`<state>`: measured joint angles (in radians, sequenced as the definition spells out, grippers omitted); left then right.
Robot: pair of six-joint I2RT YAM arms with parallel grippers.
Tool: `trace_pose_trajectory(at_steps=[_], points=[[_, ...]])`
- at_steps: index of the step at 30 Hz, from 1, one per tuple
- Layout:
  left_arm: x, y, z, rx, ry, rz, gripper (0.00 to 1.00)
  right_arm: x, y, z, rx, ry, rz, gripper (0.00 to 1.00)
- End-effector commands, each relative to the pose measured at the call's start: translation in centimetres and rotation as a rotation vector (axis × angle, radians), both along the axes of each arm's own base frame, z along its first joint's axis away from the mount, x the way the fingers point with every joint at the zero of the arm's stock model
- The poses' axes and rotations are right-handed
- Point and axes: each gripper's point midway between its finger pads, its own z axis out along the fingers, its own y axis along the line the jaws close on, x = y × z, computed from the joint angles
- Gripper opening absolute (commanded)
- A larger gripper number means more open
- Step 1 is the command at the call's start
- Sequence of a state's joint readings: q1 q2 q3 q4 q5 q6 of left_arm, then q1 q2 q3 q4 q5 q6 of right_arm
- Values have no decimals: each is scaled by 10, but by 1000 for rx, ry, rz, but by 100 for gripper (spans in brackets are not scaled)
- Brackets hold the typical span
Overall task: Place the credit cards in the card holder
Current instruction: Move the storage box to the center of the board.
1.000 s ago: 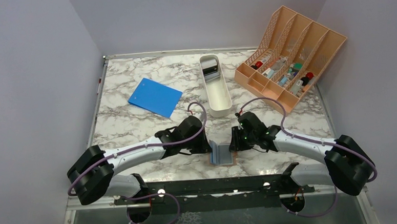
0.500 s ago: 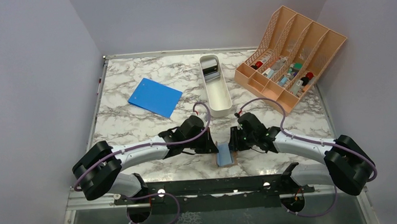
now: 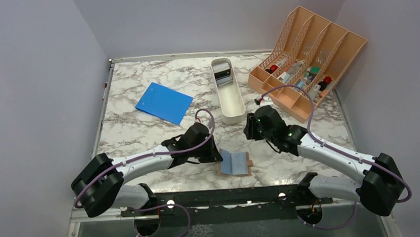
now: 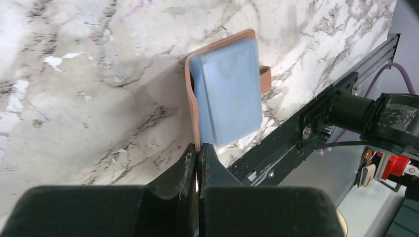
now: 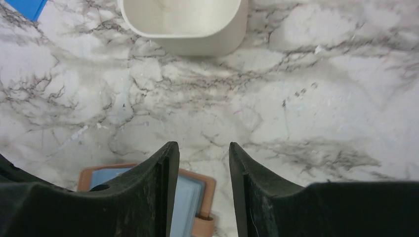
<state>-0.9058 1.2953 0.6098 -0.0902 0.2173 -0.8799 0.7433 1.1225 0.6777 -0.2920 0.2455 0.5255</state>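
Brown-backed, the card holder [image 3: 235, 162] lies open near the front edge of the table [image 3: 143, 133], its left flap pinched by the closed left gripper [image 4: 198, 148]; the right gripper [image 5: 201, 145] hangs spread and empty just beyond it. No card looks loaded yet, so next that free gripper must fetch the credit cards [image 3: 222, 70], seemingly at the far end of the white tray [image 3: 234, 117], whose wall may hamper a flat pick; notebook [image 3: 163, 103] and organiser [image 3: 292, 24] stand well aside.
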Motion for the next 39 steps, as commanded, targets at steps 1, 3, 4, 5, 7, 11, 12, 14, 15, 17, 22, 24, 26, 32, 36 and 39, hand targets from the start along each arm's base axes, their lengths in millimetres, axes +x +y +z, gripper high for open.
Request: trace_pose_trajectory(at_steps=[1, 3, 4, 5, 7, 11, 12, 14, 15, 17, 22, 24, 26, 32, 36, 39], points=[[5, 3, 0, -45, 0, 1, 4, 28, -5, 34, -96, -186, 25, 46], [7, 6, -4, -48, 4, 9, 5, 42, 3, 51, -111, -264, 68, 46], [7, 7, -6, -50, 9, 11, 6, 50, 8, 60, -134, -306, 92, 46], [7, 9, -8, -54, 18, 13, 8, 59, 13, 67, -175, -354, 138, 46], [8, 12, -11, -63, 32, 17, 13, 79, 25, 72, -272, -428, 224, 47], [9, 11, -8, -107, 37, 6, 21, 123, 28, 77, -429, -479, 227, 47], [10, 11, -6, -113, 33, 4, 22, 132, 33, 83, -420, -511, 262, 47], [11, 9, -5, -117, 29, -7, 27, 148, 42, 94, -415, -574, 350, 47], [12, 9, -5, -116, 28, -9, 28, 156, 47, 94, -430, -604, 404, 47], [12, 9, -8, -117, 35, -16, 29, 171, 55, 97, -493, -684, 484, 49], [9, 6, -16, -151, 67, -42, 0, 212, 52, 77, -470, -660, 561, 49], [8, 6, -18, -159, 83, -39, 0, 223, 55, 74, -505, -686, 629, 51], [7, 8, -19, -167, 84, -37, 0, 228, 60, 72, -489, -724, 738, 52], [15, 17, -14, -131, 28, -8, 0, 255, 64, 55, -464, -742, 922, 54], [24, 25, -9, -110, -22, 13, 0, 263, 72, 32, -520, -762, 1051, 57], [27, 30, -8, -86, -54, 18, 0, 267, 75, 17, -558, -768, 1123, 59]])
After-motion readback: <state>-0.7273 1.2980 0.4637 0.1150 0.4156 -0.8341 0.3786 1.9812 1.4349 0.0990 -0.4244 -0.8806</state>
